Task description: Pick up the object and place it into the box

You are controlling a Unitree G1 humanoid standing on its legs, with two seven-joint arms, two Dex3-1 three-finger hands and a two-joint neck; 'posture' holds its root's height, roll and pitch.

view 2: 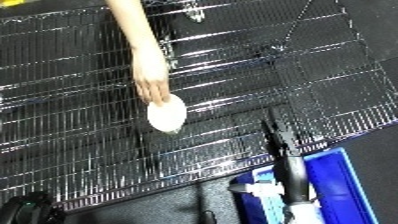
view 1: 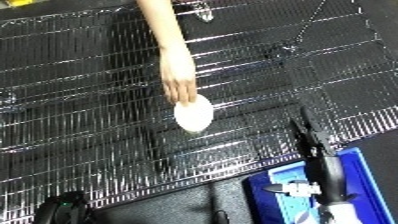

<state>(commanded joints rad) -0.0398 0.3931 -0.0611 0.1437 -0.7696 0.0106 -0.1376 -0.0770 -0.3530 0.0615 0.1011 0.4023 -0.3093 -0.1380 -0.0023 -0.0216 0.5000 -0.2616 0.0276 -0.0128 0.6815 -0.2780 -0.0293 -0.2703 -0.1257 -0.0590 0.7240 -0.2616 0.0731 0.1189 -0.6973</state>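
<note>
Person's hand point(view 1: 180, 80) on white disc point(view 1: 194, 114); right hand point(view 1: 306, 137) (fingers straight) over blue bin point(view 1: 369, 172).

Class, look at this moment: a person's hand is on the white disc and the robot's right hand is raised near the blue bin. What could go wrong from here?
1. The person's hand touches the white disc; if the right hand reaches now, it may strike the person.
2. The disc looks upright on the shiny ribbed surface, so fingers might tip it rather than lift it.
3. The blue bin sits partly out of view under the forearm, so a drop could miss.
</note>
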